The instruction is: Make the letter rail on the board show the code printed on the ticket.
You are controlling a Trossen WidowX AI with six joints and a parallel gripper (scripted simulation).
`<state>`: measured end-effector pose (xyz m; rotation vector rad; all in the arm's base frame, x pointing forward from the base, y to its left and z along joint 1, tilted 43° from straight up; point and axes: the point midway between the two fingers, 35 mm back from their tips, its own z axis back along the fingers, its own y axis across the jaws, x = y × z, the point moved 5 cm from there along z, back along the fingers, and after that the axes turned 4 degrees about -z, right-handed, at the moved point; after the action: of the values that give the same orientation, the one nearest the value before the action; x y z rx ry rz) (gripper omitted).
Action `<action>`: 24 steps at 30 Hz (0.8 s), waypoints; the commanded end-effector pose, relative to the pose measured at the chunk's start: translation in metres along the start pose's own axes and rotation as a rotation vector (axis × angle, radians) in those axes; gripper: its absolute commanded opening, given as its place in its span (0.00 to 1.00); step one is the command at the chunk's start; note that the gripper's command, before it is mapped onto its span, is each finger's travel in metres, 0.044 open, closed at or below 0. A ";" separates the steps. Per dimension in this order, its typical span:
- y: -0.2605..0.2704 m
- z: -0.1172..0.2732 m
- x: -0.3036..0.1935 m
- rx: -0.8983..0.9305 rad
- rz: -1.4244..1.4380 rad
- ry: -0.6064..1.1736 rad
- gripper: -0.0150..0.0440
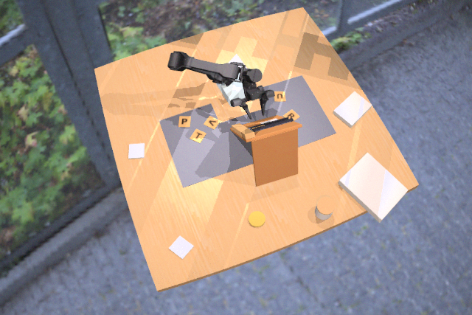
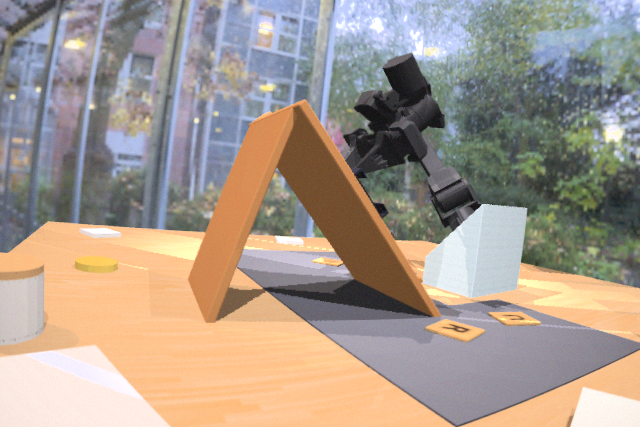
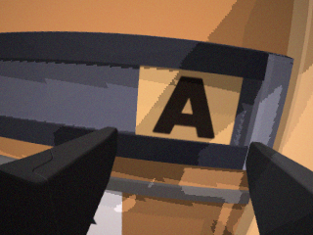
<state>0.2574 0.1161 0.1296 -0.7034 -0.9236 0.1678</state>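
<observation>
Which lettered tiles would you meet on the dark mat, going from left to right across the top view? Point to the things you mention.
P tile (image 1: 184, 121) → T tile (image 1: 198, 136) → V tile (image 1: 211, 122) → U tile (image 1: 279, 96) (image 2: 514, 317) → R tile (image 1: 291, 116) (image 2: 455, 330)

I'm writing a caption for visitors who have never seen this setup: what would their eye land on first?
Probably the orange-brown, tent-shaped wooden board standing across the dark grey mat, with the black jointed robot arm reaching in behind it. Close up, the bold black A on a pale orange square tile stands out, sitting in the dark rail.
</observation>
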 end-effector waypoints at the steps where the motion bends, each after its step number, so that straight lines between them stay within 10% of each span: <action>1: 0.000 0.000 0.000 0.000 0.001 0.000 0.58; 8: 0.000 0.000 0.000 0.000 0.001 0.000 0.26; 24: 0.020 -0.014 0.026 0.040 0.012 0.207 0.25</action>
<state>0.2765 0.1289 0.1300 -0.6858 -0.7939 0.1451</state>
